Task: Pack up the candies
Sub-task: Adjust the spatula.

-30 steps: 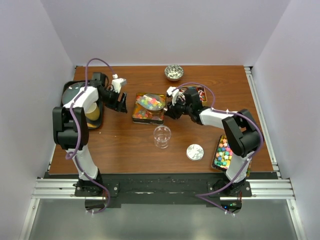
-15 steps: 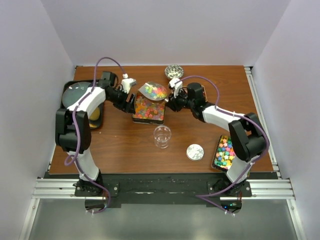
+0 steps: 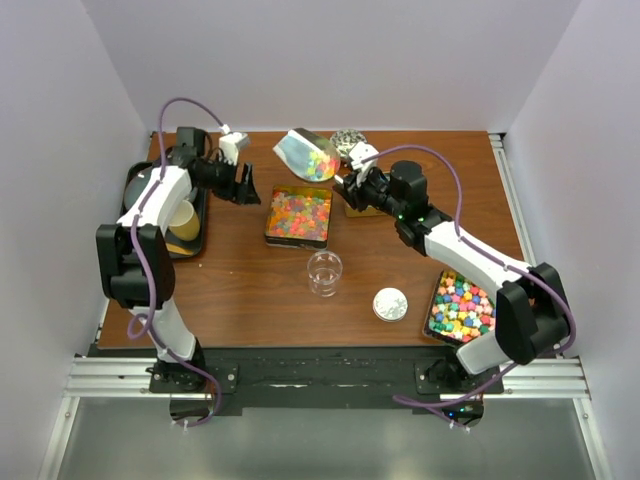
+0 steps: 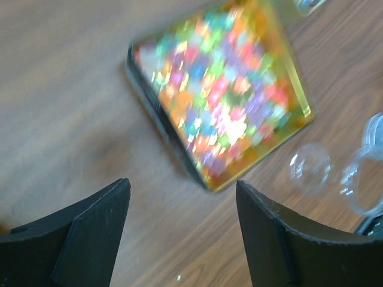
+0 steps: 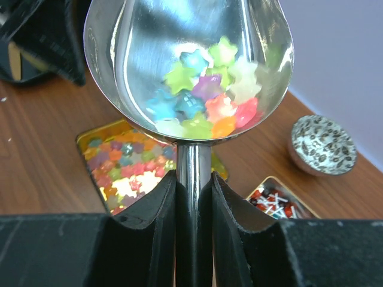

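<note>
The brown wooden desk [image 3: 240,290] carries everything. The right arm stretches across its far half and covers most of a small gold tin [image 5: 258,186]. That tin shows best in the right wrist view, cut off by the claw, with red-and-white wrapped pieces [image 5: 272,202] inside.

At the far left lies one black oval tray [image 3: 135,185], partly under the left arm, and one tan paper cup [image 3: 183,218] stands in it. In the middle sits one square gold tin [image 3: 297,243] full of glossy multicoloured gummies [image 3: 298,212], which are blurred in the left wrist view. A dark tray [image 3: 430,320] near the right front edge holds bright cube-like pieces [image 3: 460,305].

The right claw [image 5: 192,179] is pinched tight on the handle of one shiny steel scoop [image 5: 149,54], raised beyond the square tin. The scoop holds roughly a dozen pastel star-shaped candies [image 5: 206,98].

The left claw [image 4: 182,185] is spread wide and grips nothing, hanging left of the square tin.

Nearer the front stand one clear cup [image 3: 324,272] and one round white lid [image 3: 390,304], apart from each other. One black-and-white speckled bowl [image 5: 323,145] sits at the far edge, half hidden behind the scoop from above.
</note>
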`<state>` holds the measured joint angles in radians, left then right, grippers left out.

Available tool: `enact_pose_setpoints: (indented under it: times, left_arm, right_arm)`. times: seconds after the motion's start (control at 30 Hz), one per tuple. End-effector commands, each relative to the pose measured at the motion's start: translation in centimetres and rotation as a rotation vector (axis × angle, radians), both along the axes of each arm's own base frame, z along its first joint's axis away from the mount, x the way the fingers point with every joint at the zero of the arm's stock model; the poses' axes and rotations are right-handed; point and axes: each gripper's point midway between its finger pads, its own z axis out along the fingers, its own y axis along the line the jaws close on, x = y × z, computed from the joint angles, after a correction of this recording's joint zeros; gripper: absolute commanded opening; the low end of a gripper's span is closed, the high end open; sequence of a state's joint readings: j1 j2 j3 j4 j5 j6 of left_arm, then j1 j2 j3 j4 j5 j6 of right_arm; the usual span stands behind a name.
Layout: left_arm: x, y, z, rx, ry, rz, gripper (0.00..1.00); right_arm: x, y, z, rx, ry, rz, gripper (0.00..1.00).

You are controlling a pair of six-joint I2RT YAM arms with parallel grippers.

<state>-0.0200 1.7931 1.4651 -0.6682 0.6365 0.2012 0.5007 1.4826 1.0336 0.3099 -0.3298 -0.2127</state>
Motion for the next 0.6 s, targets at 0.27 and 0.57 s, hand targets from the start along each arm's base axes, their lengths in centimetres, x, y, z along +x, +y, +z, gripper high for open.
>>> enact_pose_setpoints:
  times: [0.27,0.57]
  left_arm:
    - [-1.4,-3.4,8.9,-0.783,0.188,-0.135,0.67]
    - [-3.4,-5.2,9.4,-0.913,0.378,-0.164,0.59]
  right_arm:
    - [-3.1,-2.1,3.2,-0.074,-0.069,0.009,0.00]
    - [-4.2,-1.2,1.0,-0.177,-0.027,0.075,0.00]
